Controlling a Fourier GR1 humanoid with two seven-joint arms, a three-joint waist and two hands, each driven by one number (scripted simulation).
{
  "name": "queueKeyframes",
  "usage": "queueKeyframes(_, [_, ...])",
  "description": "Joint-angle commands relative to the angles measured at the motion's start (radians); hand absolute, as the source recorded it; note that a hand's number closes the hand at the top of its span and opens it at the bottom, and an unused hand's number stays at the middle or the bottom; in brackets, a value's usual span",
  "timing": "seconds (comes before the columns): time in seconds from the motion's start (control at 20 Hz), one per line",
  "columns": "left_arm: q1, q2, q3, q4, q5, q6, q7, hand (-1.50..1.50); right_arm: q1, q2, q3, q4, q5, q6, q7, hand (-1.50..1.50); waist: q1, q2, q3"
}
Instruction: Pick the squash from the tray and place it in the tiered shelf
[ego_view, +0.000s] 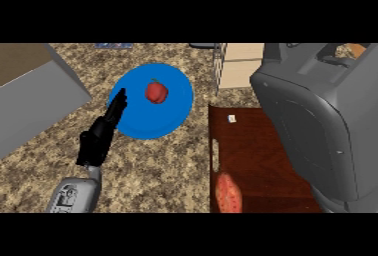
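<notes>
The squash (229, 194), an orange-red oblong, lies at the near end of the dark brown tray (251, 145), partly cut off by the view's lower edge. The tiered shelf (240, 65), with beige boards and a wire side, stands beyond the tray's far end. My left hand (103, 132) lies open over the counter to the left of the tray, its straight fingers pointing at the blue plate's rim and holding nothing. My right forearm (317, 125) fills the right side as a large grey bulk, hiding the tray's right part. Its hand does not show.
A blue plate (140, 122) with a red bell pepper (156, 92) on it sits left of the tray. A grey block (37, 100) stands at the far left. A small white scrap (232, 118) lies on the tray's far end.
</notes>
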Motion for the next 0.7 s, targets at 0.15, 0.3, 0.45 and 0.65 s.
queueKeyframes(0.15, [-0.031,0.039,0.038,-0.003,0.033,-0.042,0.024,0.0,0.05,-0.044,-0.032,0.1,0.01,-0.091,-0.11,1.5,-0.001,0.001,0.0])
queueKeyframes(0.3, [0.021,0.023,0.019,-0.063,0.04,-0.044,0.032,0.0,0.019,-0.063,-0.027,0.12,0.066,-0.075,-0.086,1.5,0.0,-0.001,0.0])
queueKeyframes(0.45, [0.016,-0.028,-0.032,-0.033,-0.028,0.019,0.004,0.0,0.038,-0.117,-0.031,0.294,0.058,-0.223,-0.272,1.5,0.011,0.006,0.0])
queueKeyframes(0.65, [-0.028,0.003,0.004,-0.015,0.001,-0.013,0.048,0.0,0.031,-0.061,-0.047,0.381,0.077,-0.379,-0.29,1.5,0.008,0.005,0.0])
